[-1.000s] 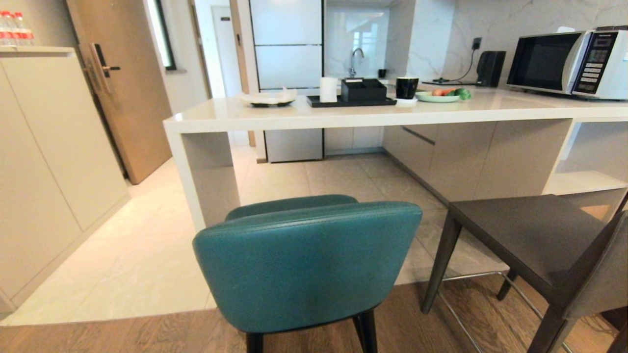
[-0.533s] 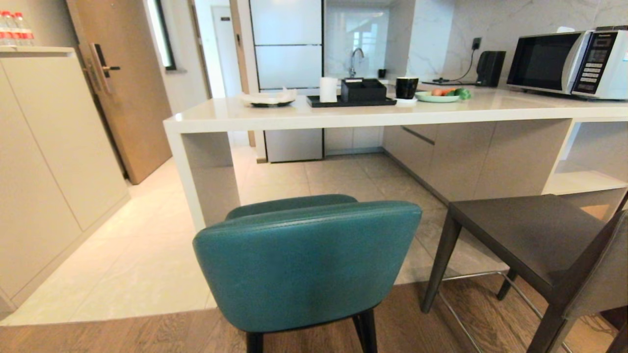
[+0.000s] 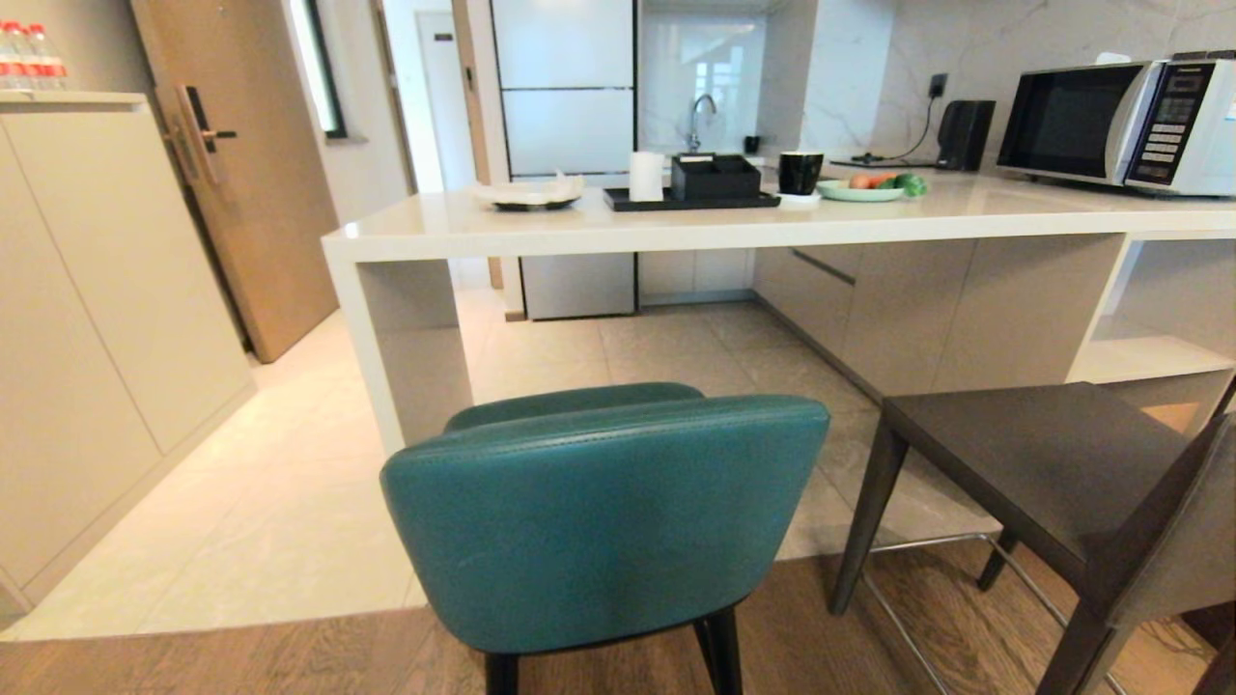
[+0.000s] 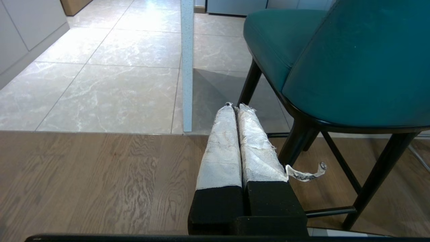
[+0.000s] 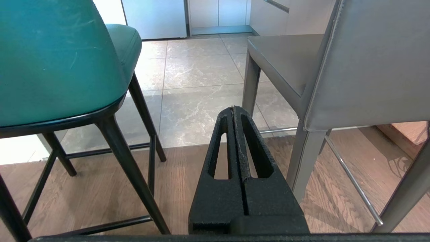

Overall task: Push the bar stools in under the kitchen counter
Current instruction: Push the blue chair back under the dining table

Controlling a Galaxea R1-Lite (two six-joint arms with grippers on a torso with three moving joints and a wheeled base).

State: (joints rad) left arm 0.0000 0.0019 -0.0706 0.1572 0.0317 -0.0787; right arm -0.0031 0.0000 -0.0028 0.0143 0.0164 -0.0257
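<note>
Both bar stools stand short of the kitchen counter (image 3: 618, 227), their seats not yet beneath its surface. The teal stool (image 3: 603, 521) sits just in front of the counter's slab side panel (image 3: 410, 352), its curved back turned away from the counter, which offers a broad padded face to push on. The grey stool (image 3: 1062, 483) stands beside it, farther along the counter toward the open shelf cubbies (image 3: 1154, 319), its square back likewise on the far side from the counter. The left gripper (image 4: 234, 107) hangs low behind the teal stool's legs, tape-wrapped fingers pressed together, holding nothing. The right gripper (image 5: 233, 108) points into the gap between the two stools, fingers also together and empty. Closed fingers probably suit pushing, since no grasp is needed.
</note>
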